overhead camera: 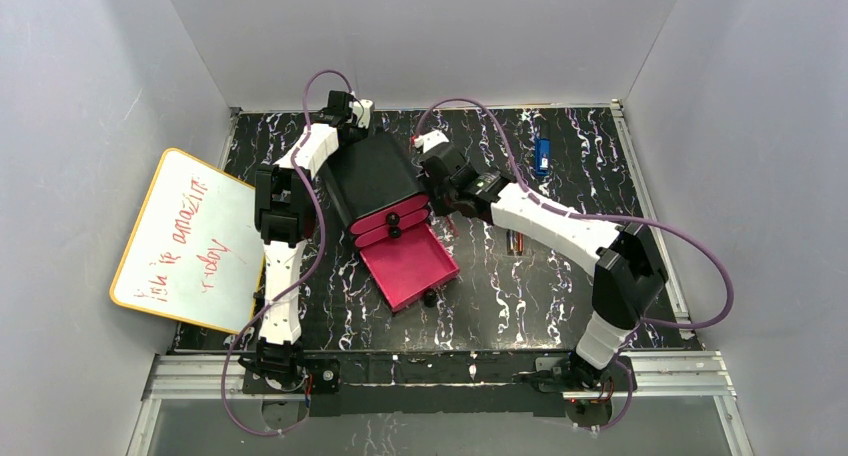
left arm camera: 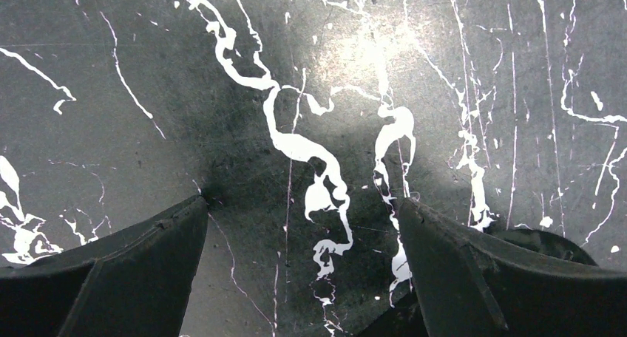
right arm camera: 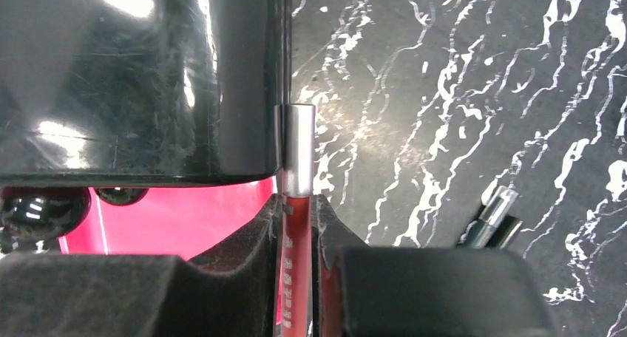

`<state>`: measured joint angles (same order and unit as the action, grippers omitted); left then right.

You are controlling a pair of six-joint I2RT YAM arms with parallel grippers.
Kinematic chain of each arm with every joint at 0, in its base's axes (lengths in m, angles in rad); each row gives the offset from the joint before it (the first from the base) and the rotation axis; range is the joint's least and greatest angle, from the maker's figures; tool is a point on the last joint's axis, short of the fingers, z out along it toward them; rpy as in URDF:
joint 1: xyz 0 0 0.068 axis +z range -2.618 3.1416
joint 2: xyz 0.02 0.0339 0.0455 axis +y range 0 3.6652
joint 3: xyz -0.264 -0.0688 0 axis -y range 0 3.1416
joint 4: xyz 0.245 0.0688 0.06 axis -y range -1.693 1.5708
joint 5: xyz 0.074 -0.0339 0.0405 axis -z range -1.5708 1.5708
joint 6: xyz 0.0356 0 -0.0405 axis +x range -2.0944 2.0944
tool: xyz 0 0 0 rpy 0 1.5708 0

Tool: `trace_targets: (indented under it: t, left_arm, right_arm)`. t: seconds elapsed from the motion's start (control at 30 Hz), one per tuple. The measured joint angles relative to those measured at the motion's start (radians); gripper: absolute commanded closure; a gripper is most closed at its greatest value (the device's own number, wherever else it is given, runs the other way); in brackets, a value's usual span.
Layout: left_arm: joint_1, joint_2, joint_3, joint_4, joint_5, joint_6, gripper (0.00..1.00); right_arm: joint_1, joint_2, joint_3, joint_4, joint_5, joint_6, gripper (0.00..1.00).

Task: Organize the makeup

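Note:
My right gripper (overhead camera: 438,198) (right arm camera: 298,211) is shut on a thin dark-red stick (right arm camera: 297,226) with a silver cap (right arm camera: 298,148). The cap lies against the right edge of the black box (overhead camera: 372,174) (right arm camera: 140,78), above its pulled-out pink drawer (overhead camera: 410,268) (right arm camera: 177,219). More thin sticks (overhead camera: 515,242) (right arm camera: 494,215) lie on the table to the right. My left gripper (overhead camera: 356,112) (left arm camera: 303,211) is open and empty over bare marbled table behind the box. The peach disc, black compact and pale palette are out of view.
A small blue rectangular object (overhead camera: 542,154) lies at the back right. A whiteboard (overhead camera: 190,241) leans over the table's left edge. Two upper pink drawers (overhead camera: 390,224) are shut. Grey walls close in the table on three sides.

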<state>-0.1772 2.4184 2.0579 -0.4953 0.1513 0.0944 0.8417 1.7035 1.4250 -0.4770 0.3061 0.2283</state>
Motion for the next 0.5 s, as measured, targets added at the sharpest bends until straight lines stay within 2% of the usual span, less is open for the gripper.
trace_targets:
  t: [0.5]
  left_arm:
    - [-0.016,0.000,0.000,-0.008,0.000,0.008,0.02]
  right_arm:
    - [0.144,0.022,0.015,-0.129,0.049,0.103,0.99]
